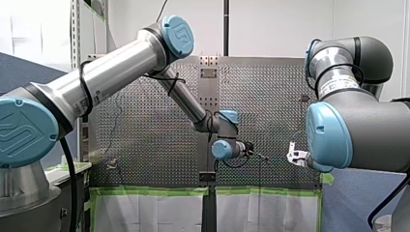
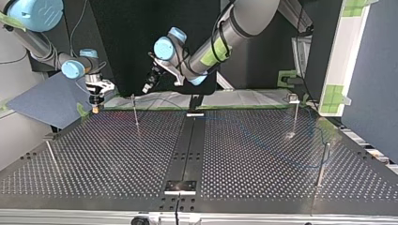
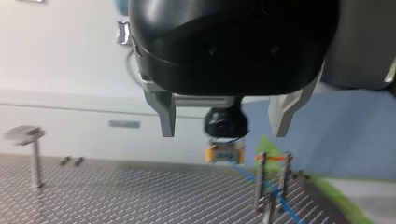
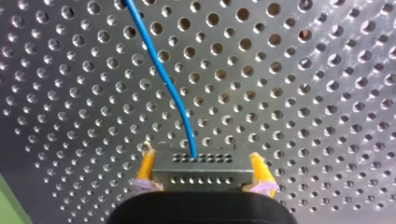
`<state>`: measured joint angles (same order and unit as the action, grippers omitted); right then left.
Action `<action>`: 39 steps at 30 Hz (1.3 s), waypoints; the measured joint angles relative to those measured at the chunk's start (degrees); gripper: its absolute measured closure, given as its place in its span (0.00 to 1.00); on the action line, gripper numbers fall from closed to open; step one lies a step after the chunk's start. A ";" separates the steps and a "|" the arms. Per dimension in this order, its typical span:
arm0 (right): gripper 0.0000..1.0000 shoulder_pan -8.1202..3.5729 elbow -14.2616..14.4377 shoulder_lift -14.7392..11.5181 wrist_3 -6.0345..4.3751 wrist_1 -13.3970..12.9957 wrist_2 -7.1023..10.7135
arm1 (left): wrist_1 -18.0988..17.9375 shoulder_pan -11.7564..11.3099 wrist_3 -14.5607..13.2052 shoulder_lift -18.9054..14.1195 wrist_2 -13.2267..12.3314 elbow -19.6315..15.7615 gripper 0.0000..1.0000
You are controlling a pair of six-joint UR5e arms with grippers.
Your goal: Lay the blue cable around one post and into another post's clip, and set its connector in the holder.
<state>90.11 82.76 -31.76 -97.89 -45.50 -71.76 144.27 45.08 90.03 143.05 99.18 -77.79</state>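
Right end effector (image 4: 201, 161) clamps dark grey block connector (image 4: 201, 173) between yellow pads (image 4: 146, 167). Thin blue cable (image 4: 163, 79) trails ahead over perforated metal surface (image 4: 303, 93). Left end effector (image 3: 224, 133) spread, empty, facing connector.

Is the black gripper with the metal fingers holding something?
No: in the left wrist view, my left gripper has its metal fingers spread wide apart, and they grip nothing.
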 joint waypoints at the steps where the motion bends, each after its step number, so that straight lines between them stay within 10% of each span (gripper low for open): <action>1: 1.00 0.00 0.00 0.02 0.01 0.02 -0.01 | -0.66 -0.05 0.42 -0.63 0.64 -0.62 0.00; 25: 1.00 0.18 0.00 0.06 -0.21 0.04 -0.05 | -9.40 -1.99 8.61 -12.51 12.36 -12.51 0.00; 39: 1.00 0.46 0.00 0.13 -0.21 0.21 -0.05 | -13.44 -2.73 10.58 -19.15 14.96 -19.13 0.00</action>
<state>90.57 82.76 -31.63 -98.11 -45.29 -71.81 130.84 42.35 100.61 123.90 114.14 -96.92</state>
